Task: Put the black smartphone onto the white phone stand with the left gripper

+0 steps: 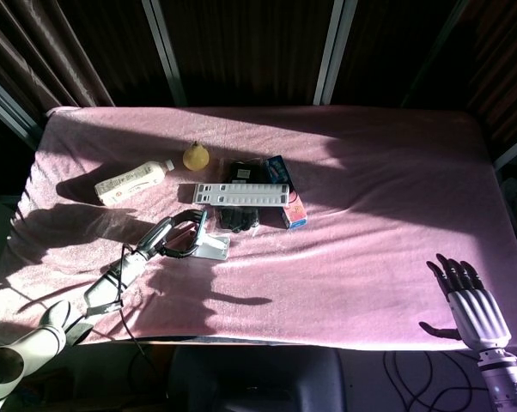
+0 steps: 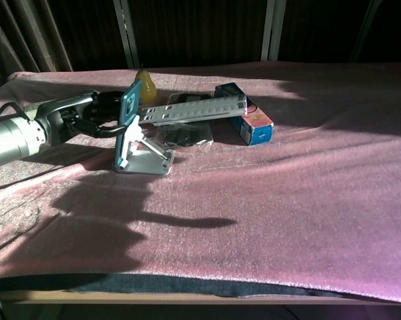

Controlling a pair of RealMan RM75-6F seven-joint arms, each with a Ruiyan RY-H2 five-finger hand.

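Near edge: our right hand (image 1: pixel 469 300) idle, its fingers straight and slightly apart, holding nothing.

Farther in, we hold the black smartphone (image 2: pixel 129 107) in the left hand (image 2: pixel 87 113), fingers curled around its edges, tilted against the upright of the white phone stand (image 2: pixel 142 157). Just past the fingertips lie a white strip (image 2: pixel 194 109), a blue box (image 2: pixel 247 120) and a yellow pear (image 1: pixel 196 156). Risk: releasing before the phone seats in the lip may let it slide forward or tip the light stand.

No text, brand or number is showing clearly enough to read; print on the white bottle (image 1: pixel 132 181) and the blue-and-red box (image 2: pixel 248 119) beyond the fingers is appearing only as blurred marks.
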